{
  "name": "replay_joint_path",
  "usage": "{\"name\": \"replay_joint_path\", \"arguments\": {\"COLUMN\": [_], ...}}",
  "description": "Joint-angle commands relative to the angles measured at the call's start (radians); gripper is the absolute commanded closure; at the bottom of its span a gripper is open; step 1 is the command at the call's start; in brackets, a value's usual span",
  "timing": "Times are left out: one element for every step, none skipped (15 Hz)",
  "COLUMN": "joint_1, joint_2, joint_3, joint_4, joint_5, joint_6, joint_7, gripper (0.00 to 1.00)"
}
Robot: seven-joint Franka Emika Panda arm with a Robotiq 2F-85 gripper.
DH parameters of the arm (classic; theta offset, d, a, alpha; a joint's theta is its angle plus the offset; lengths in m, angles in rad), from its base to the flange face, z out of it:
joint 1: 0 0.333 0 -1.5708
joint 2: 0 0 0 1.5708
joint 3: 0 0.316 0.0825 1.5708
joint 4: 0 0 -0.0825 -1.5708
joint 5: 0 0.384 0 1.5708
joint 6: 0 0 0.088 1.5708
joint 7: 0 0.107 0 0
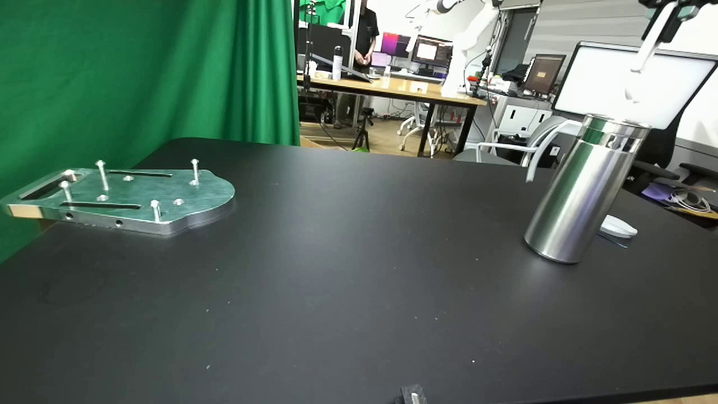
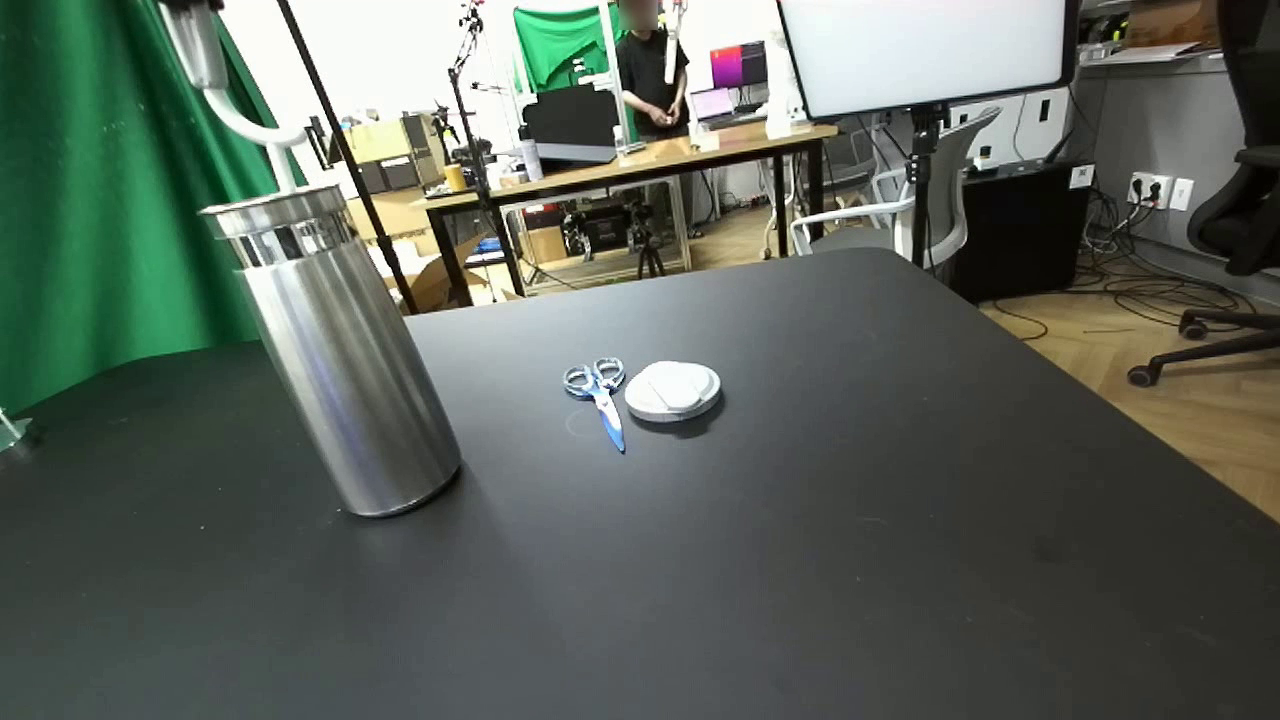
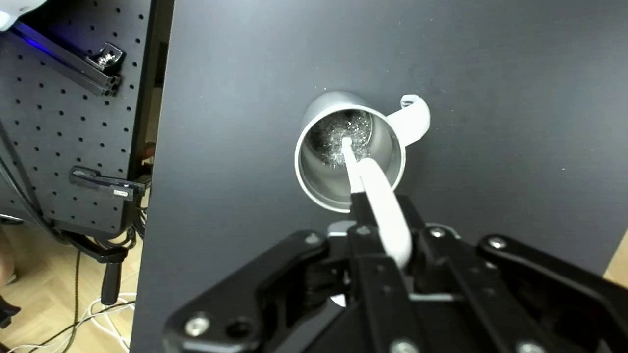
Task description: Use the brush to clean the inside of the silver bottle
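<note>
1. Silver bottle: nearest large thing in an exterior view, left side of the frame, standing on its base on the table. Mid-frame in the wrist view, mouth facing up.
2. Brush: white and bent, over the bottle, thin end inside the ring of the mouth in the wrist view. Depth past the rim impossible to tell.
3. Jaws: closed firmly on the brush, lower middle of the wrist view.
4. Step in hand, by judgement: feeding the thin end down into the bottle. Keep it centred and in line with the wall; descend slowly; ease off at first touch of the bottom. Then scrub in short vertical strokes and small circles, keeping the bend off the rim. Go gently sideways: with nothing visible bracing the bottle, likely to slide or tip.
5. Task's things, counted: one bottle, one brush.
6. Farther across the table: one pair of scissors and one round white disc, just beside each other near the middle of the frame; one metal plate with four upright pegs, left of the frame, well apart from the bottle.
7. Beyond the table: one large white screen, upper right; one person, upper middle.
</note>
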Motion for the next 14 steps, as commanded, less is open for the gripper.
{"name": "replay_joint_path", "arguments": {"joint_1": [-0.002,-0.004,-0.006,-0.009,-0.011,-0.014,-0.016,-0.018,-0.019,-0.019,-0.017,-0.015,-0.013,-0.011], "joint_2": [-0.063,-0.067,-0.059,-0.045,-0.031,-0.008,0.015,0.046,0.072,0.101,0.127,0.151,0.173,0.191], "joint_3": [-0.004,-0.004,-0.004,-0.005,-0.005,-0.005,-0.005,-0.006,-0.008,-0.011,-0.014,-0.017,-0.020,-0.023], "joint_4": [0.032,0.036,0.039,0.039,0.037,0.036,0.034,0.032,0.034,0.033,0.032,0.033,0.036,0.039], "joint_5": [0.027,0.033,0.036,0.040,0.041,0.042,0.041,0.039,0.040,0.042,0.047,0.047,0.047,0.047], "joint_6": [-0.064,-0.072,-0.074,-0.070,-0.066,-0.062,-0.057,-0.053,-0.052,-0.048,-0.040,-0.038,-0.037,-0.036], "joint_7": [-0.039,-0.044,-0.047,-0.048,-0.045,-0.040,-0.034,-0.027,-0.025,-0.025,-0.025,-0.025,-0.022,-0.020], "gripper": [0.96,0.96,0.96,0.96,0.96,0.96,0.96,0.96,0.96,0.96,0.96,0.96,0.96,0.96]}}
